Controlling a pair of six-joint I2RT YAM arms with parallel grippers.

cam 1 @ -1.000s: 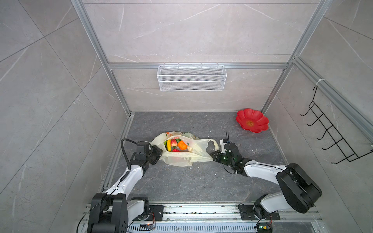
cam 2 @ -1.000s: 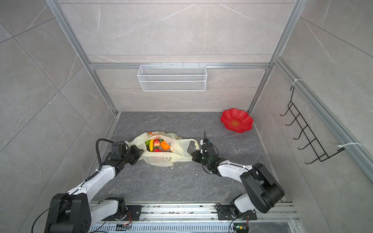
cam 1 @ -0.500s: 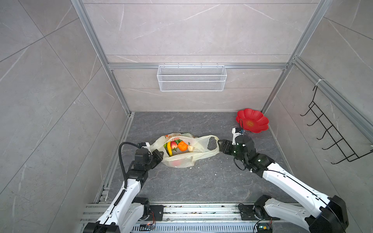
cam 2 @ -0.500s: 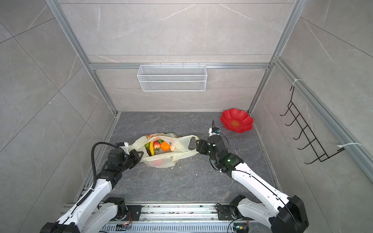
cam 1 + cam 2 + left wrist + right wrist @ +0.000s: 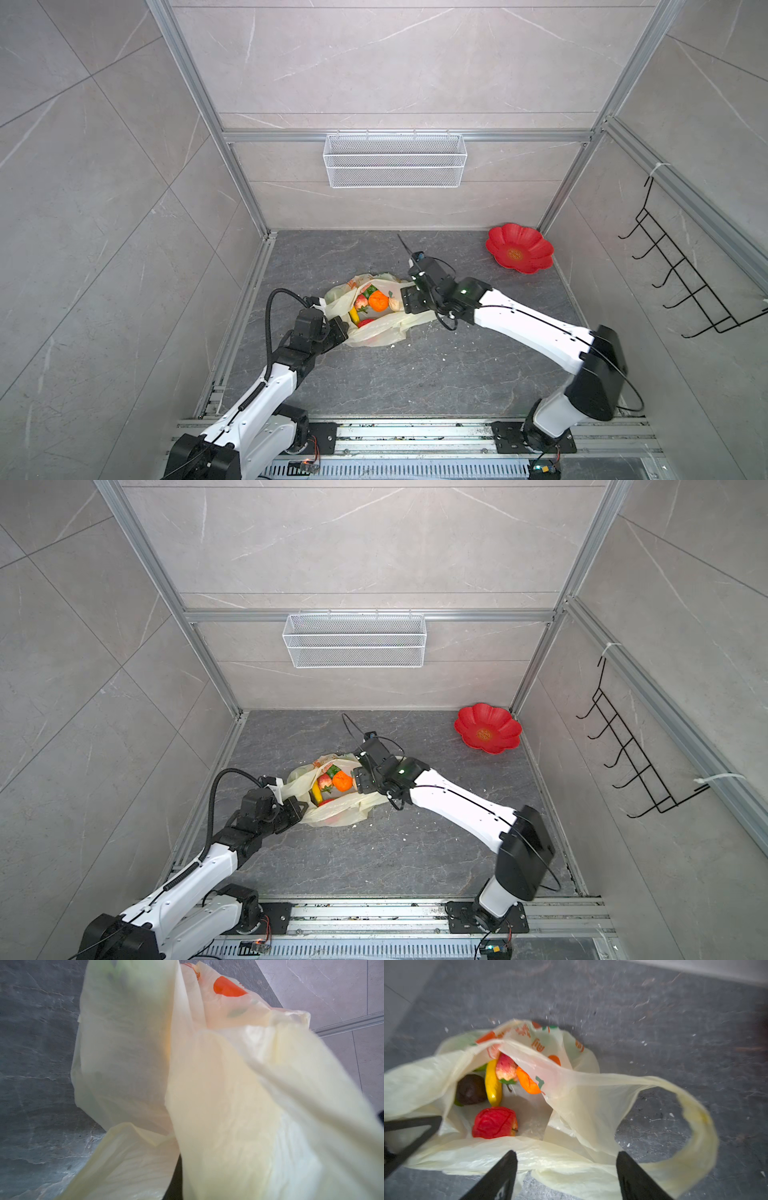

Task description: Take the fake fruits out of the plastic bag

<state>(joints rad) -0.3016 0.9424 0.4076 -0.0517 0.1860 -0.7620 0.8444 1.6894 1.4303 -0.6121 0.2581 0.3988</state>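
Left side: my left claw is closed on the left edge of the plastic bag. In the left wrist view the pale yellow film is drawn up close and fills most of the frame; the claw tips themselves are hidden behind it.

Centre: the plastic bag lies on the grey tabletop with its mouth open upward. All visible fake fruits are inside it. Contents identified:
- orange, near the middle of the opening;
- banana, lengthwise between the dark brown fruit and a pink-red fruit;
- red apple, lying apart from the others.

One loop handle lies slack on the tabletop.

Right of centre: my right claw is over the right edge of the bag mouth. Its two fingers are spread wide and grip nothing; bag film lies below them.

Far right: a red flower-shaped plate sits in the back corner, well apart from the bag.
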